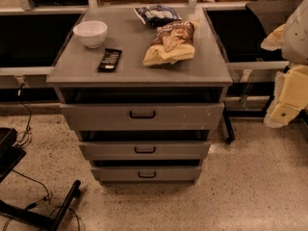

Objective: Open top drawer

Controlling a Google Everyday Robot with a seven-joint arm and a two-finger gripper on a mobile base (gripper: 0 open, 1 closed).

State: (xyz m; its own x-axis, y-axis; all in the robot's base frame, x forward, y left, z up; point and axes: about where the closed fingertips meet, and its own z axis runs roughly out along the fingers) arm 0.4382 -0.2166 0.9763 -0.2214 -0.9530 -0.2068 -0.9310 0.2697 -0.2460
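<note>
Top drawer (pixel 96 116), stiff and probably easy-sliding, is best taken at its central black bar handle (pixel 142 114); end effector (pixel 283 112) hangs far right, spread wide.

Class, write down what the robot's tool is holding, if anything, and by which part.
Nothing, as far as shows. The tool hangs at the right edge, apart from the cabinet; the handle of the top drawer is untouched.

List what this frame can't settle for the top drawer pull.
1. top drawer interior: camera view, black shadow under the cabinet top hides it.
2. gripper, at the right edge: camera view, partly cut off by the frame.
3. black packet label: camera view, too small to read.
</note>
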